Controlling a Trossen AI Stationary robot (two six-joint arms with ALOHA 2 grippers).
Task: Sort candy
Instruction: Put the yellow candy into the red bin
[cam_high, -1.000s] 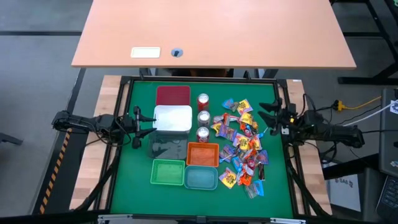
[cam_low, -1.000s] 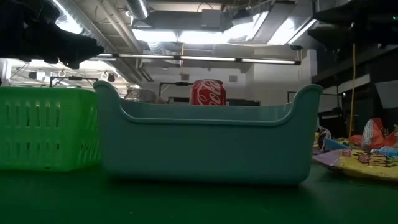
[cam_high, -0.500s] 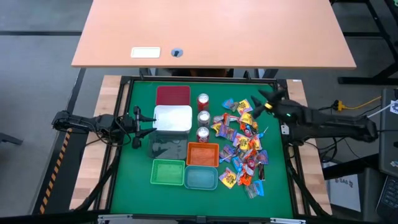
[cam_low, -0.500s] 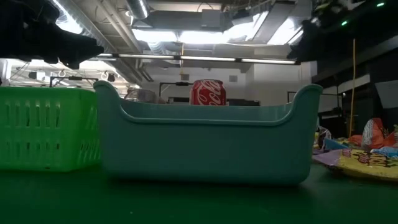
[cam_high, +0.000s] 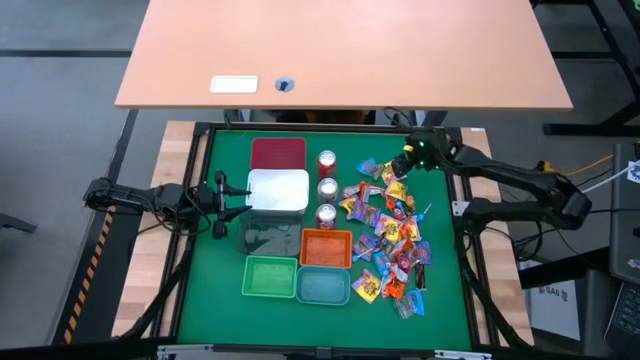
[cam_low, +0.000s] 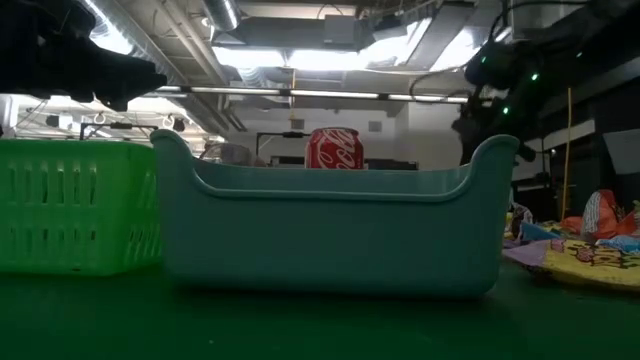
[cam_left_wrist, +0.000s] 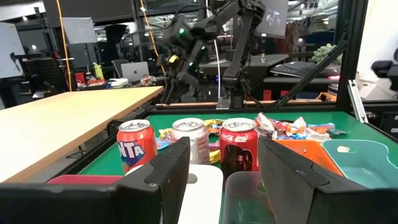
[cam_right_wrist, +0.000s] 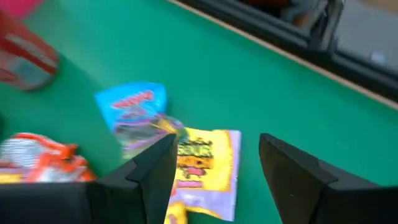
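From above we see the candy (cam_high: 388, 235) strewn over the 3 o'clock half of the green desk (cam_high: 225, 290), beside a column of three cans (cam_high: 327, 189) and the coloured bins (cam_high: 297, 245). The right gripper (cam_high: 408, 163) hangs over the heap's 12 o'clock end, jaws spread; the left gripper (cam_high: 237, 193) waits at 9 o'clock by the white bin (cam_high: 278, 191), jaws also apart. At desk level we face a teal bin (cam_low: 330, 228) with a green basket (cam_low: 75, 205) at its 9 o'clock, one red can (cam_low: 331, 148) showing behind, and candy (cam_low: 585, 250) at 3 o'clock. The left wrist view gives us three cans (cam_left_wrist: 186, 140) with candy (cam_left_wrist: 292, 128) behind them. The right wrist view shows spread fingers (cam_right_wrist: 155, 168) above yellow and blue candy (cam_right_wrist: 180, 162).
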